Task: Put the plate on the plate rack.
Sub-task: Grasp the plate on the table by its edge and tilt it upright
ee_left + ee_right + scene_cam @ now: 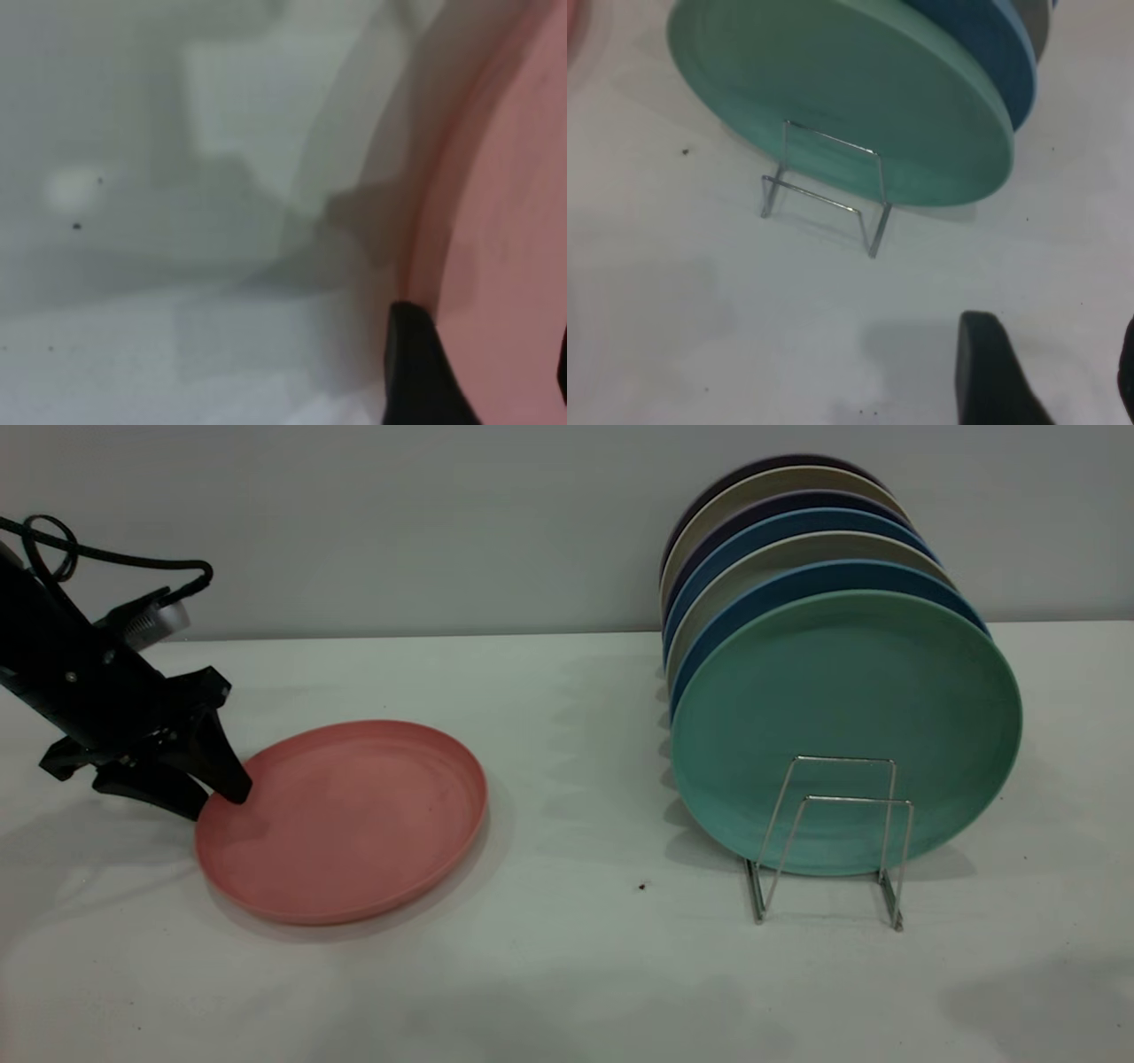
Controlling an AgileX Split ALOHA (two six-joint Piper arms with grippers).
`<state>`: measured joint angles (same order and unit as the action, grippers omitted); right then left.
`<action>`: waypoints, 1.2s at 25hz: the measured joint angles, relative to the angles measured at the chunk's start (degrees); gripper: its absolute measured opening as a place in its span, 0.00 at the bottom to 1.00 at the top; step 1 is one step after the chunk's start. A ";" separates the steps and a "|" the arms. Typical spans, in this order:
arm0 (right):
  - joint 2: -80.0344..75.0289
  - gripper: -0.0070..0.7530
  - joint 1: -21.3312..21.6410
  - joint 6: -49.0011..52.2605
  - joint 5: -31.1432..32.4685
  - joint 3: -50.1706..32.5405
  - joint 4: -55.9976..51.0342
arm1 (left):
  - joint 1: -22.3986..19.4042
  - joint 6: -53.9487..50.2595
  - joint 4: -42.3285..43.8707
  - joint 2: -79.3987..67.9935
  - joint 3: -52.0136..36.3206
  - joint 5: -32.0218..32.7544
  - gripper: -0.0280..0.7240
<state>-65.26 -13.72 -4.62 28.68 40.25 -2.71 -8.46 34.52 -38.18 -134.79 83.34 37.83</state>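
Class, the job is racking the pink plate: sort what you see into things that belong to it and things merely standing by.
Belongs to the job:
- pink plate, flat on the table
- plate rack, front slot free
- left gripper, jaws open at the plate's rim

Standing by:
- teal plate, racked upright
- blue plates and others behind it
- table

dim, even light with soft shadows; the left wrist view looks blurred, perhaps too close.

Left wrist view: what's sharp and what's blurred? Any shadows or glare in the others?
Left wrist view: soft all over, the plate rim and fingertips blurred. Exterior view: sharp, soft shadows under the plate and left gripper, no glare. Right wrist view: plate rack fairly crisp, fingertips blurred.
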 joint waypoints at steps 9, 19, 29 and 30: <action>0.00 0.49 0.00 0.00 -0.19 0.00 -0.16 | 0.00 0.06 2.26 -0.65 0.00 -0.33 0.57; 0.00 0.49 0.00 0.00 -0.23 0.00 -0.47 | 1.70 0.18 1.79 -2.79 0.42 -2.45 0.57; 0.00 0.49 0.00 0.00 -0.23 0.00 -0.81 | 1.88 0.18 1.80 -3.27 0.52 -3.06 0.17; 0.00 0.49 0.00 0.00 -0.23 0.00 -0.81 | 1.88 0.02 1.69 -3.27 0.52 -3.06 0.12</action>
<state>-65.26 -13.72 -4.62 28.45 40.25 -3.52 -6.58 34.54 -36.50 -138.06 83.86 34.77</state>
